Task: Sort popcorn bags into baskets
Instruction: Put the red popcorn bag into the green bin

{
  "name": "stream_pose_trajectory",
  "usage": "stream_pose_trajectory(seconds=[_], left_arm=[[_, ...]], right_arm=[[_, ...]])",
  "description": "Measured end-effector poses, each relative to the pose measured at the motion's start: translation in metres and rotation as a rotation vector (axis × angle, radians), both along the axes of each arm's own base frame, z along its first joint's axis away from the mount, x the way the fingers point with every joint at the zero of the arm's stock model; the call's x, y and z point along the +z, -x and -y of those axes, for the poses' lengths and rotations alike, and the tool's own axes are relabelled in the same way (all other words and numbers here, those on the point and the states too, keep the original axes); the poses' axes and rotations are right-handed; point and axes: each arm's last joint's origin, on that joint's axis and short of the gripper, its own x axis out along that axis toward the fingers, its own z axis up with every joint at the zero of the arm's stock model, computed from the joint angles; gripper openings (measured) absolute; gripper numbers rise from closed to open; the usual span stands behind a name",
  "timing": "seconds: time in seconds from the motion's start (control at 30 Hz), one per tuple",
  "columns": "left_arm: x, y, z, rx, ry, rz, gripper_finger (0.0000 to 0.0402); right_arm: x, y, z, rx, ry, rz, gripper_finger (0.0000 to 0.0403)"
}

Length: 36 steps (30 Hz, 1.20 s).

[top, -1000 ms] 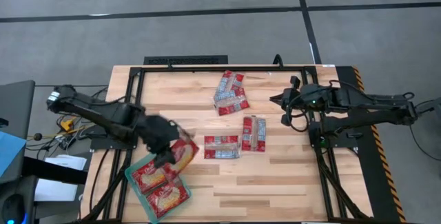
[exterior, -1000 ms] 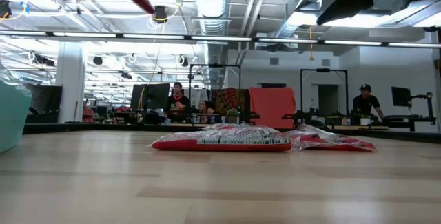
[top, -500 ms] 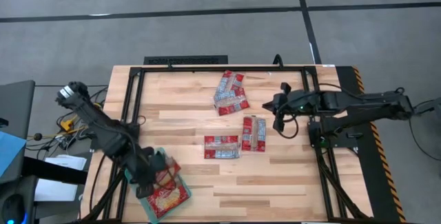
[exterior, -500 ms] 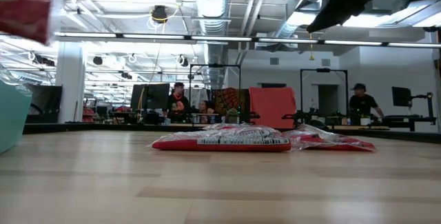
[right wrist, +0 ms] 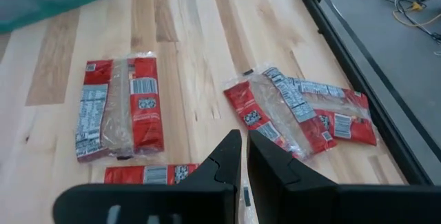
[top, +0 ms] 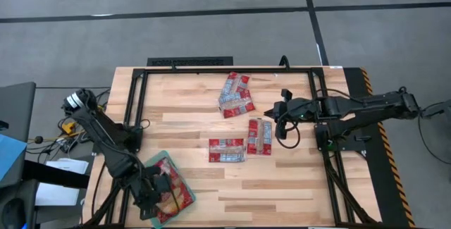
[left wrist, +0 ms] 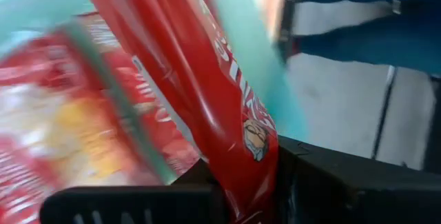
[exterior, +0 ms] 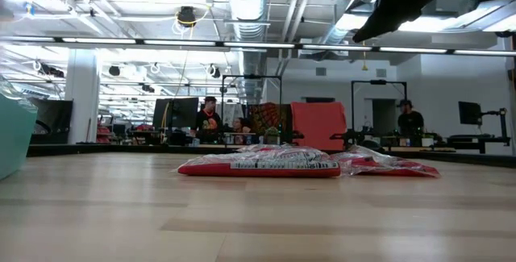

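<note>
The basket, a shallow teal tray, stands at the table's near left and has red popcorn bags lying in it. My left gripper hangs over it, shut on another red popcorn bag. More bags lie flat on the wood: a pile toward the far edge, one near the middle and one beside it. Above the table, right of these bags, my right gripper hovers slightly open with nothing in it. My left gripper pinches one end of the red bag between its two fingers, coming slanting down from above. The bag stands on edge and runs away from the fingers over the basket's rim and the bags inside. Whether its far end rests there I cannot tell.
The table's black frame rail runs along the far edge and down both sides. Bare wood lies at the near right. In the low view, people stand in the room far behind the table.
My left gripper has swung toward the table's near edge and down, carrying the red bag from above the basket's far side to low over the basket. My right gripper has crept a little toward the bags in the middle, still slightly open.
</note>
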Motion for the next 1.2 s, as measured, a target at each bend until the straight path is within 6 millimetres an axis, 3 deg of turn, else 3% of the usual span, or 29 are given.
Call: stream_pose_trajectory(seconds=[0.6, 1.2], left_arm=[[-0.013, -0.003, 0.013, -0.001, -0.014, 0.052, 0.0029], [-0.03, -0.004, 0.01, 0.029, 0.016, 0.052, 0.0029]], right_arm=[[0.0, 0.0, 0.0, -0.002, 0.001, 0.003, 0.0047], [0.002, -0.001, 0.0, -0.001, 0.001, 0.018, 0.0047]])
